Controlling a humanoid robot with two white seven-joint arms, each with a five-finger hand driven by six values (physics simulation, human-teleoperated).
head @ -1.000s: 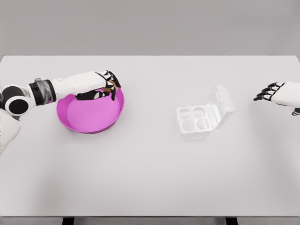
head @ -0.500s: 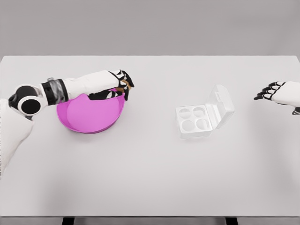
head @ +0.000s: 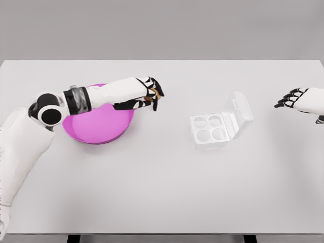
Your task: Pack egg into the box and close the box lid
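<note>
My left hand [head: 151, 95] hovers just right of the pink bowl [head: 98, 124], its fingers curled around a small brown egg [head: 157, 93] that peeks out between them. The white egg box [head: 208, 129] lies on the table to the right, several round cups showing, all of them bare. Its clear lid [head: 239, 114] stands open, tilted up on the right side. My right hand [head: 291, 98] rests near the right edge of the table, fingers loosely spread and holding nothing.
The white table [head: 162, 192] spans the whole view, with its front edge near the bottom. The pink bowl's inside shows no other eggs.
My left hand has lifted out of the pink bowl with the egg and travelled right, from over the bowl's rim to beyond it. The right hand has stayed put.
</note>
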